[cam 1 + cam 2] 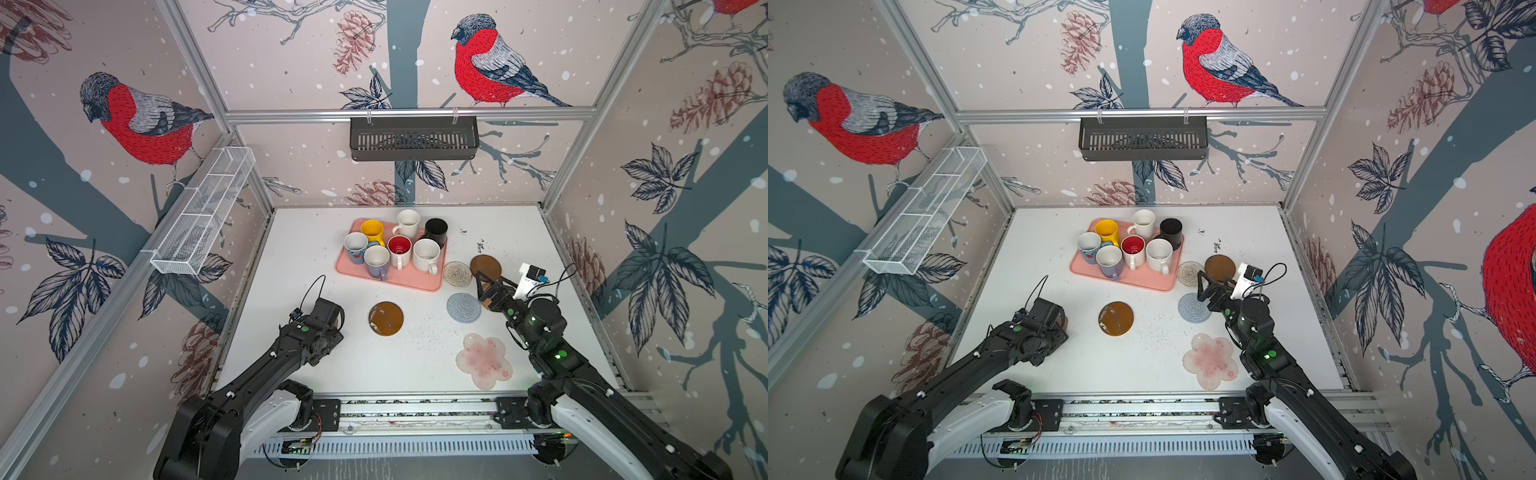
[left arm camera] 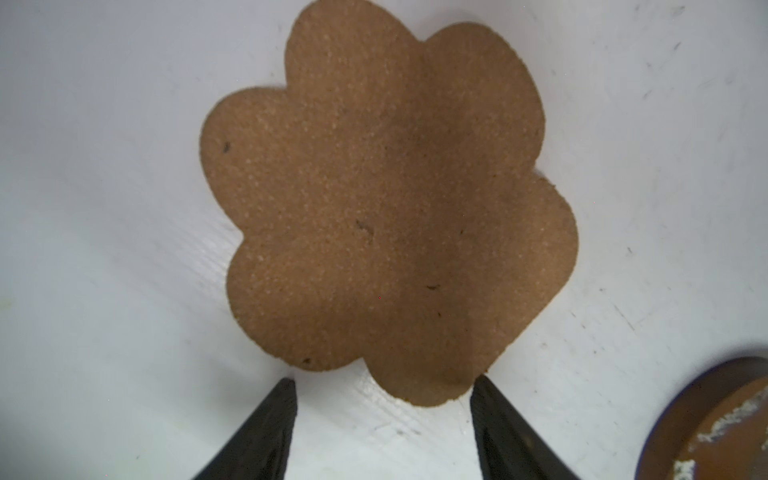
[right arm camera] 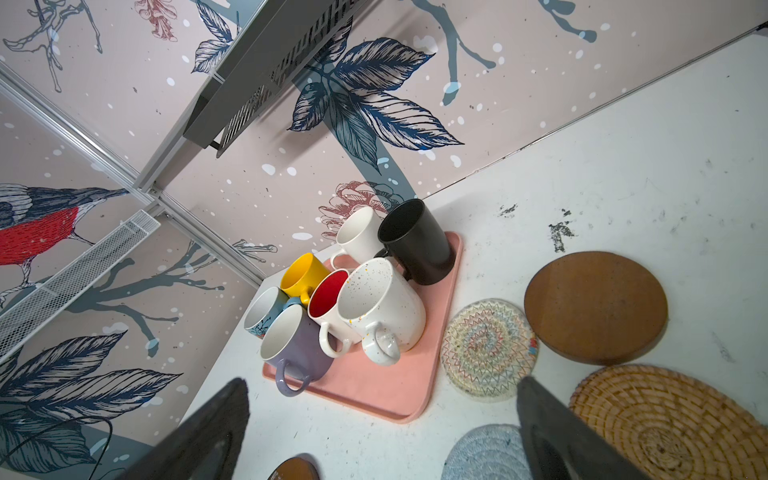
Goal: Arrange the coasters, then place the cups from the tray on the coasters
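Black arms (image 1: 266, 365), white base links (image 1: 270, 411), green LEDs (image 1: 304, 329), thin black cables (image 1: 309, 291), white wrist camera mount (image 1: 524, 282).

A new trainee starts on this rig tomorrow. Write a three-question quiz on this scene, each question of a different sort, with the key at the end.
1. Count: how many cups stand on the tray?
2. True or false: the right gripper is open and holds nothing.
3. Which coaster nearly touches the tray's edge?
A. pink flower coaster
B. cream rope coaster
C. glossy brown disc

Key: 1. seven. 2. true. 3. B.
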You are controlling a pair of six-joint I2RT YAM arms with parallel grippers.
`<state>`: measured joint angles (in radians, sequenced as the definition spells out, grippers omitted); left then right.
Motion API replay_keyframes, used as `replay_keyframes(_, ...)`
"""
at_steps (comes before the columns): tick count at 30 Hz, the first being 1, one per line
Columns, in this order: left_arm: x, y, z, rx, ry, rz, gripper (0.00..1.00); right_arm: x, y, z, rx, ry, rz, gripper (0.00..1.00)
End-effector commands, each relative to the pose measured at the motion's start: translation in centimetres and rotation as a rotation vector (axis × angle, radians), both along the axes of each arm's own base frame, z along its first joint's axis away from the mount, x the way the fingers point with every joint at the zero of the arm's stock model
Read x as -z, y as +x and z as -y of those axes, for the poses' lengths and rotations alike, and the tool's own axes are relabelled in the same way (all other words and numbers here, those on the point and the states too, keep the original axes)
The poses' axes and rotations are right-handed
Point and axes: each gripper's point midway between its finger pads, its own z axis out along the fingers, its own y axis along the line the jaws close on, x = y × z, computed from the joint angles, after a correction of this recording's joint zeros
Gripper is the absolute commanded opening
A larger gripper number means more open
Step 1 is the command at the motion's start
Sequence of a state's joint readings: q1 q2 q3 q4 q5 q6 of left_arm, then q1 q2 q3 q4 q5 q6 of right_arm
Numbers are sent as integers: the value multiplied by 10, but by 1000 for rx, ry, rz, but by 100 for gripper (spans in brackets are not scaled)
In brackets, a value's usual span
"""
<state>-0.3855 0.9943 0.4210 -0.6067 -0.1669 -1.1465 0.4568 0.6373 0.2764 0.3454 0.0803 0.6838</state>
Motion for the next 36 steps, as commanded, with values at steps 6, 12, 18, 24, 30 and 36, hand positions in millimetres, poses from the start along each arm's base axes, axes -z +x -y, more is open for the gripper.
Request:
replay_keyframes(6, -13, 19, -11, -17, 55, 88, 67, -2, 1, 1, 7, 5, 8, 100)
replay_keyframes(12, -13, 26, -21, -33, 71, 77, 67, 1, 2, 1, 11, 0, 4, 100)
replay_keyframes(18, -21, 38, -27, -38, 88, 105, 67, 2, 3, 2, 14, -2, 1, 100)
replay_keyframes(24, -23, 33, -22, -27, 66, 47, 70, 1, 3, 0, 9, 0, 2, 100)
replay_keyframes(30, -23, 19, -15, -42, -9, 60, 72, 1, 2, 0, 4, 5, 3, 100)
replay_keyframes(36, -25, 9, -9, -52, -62, 103, 72, -1, 1, 0, 1, 11, 6, 100)
